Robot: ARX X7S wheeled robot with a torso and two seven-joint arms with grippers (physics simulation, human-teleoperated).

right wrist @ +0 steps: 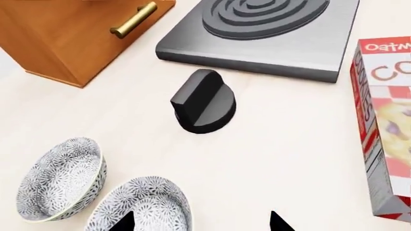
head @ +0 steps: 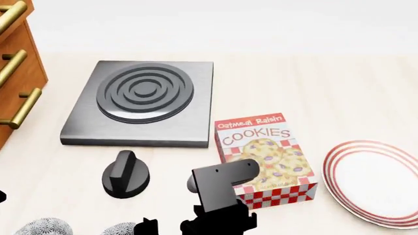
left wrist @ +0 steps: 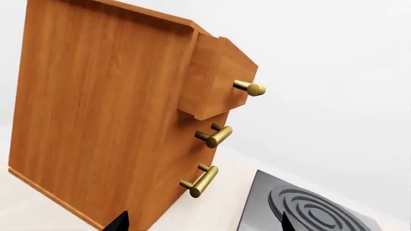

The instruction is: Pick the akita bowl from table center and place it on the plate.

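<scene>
Two alike flower-patterned bowls stand at the table's near left. The akita bowl [right wrist: 142, 204] [head: 121, 229] is the one closer to the middle, and its twin [right wrist: 61, 178] [head: 44, 227] sits just to its left. My right gripper [right wrist: 201, 222] hangs open just above the akita bowl. One fingertip is over the bowl's inside, the other over bare table beside its rim. The plate [head: 375, 181], white with red rings, lies at the right edge. My left gripper [left wrist: 202, 224] is open and empty, facing the wooden cabinet.
A wooden drawer cabinet [left wrist: 103, 110] [head: 16, 73] with brass handles stands at the far left. A grey hotplate [head: 144, 100] [right wrist: 257, 33] lies behind a black knob [head: 126, 174] [right wrist: 204, 101]. A cookie box [head: 265, 156] [right wrist: 385, 120] lies flat between the bowls and the plate.
</scene>
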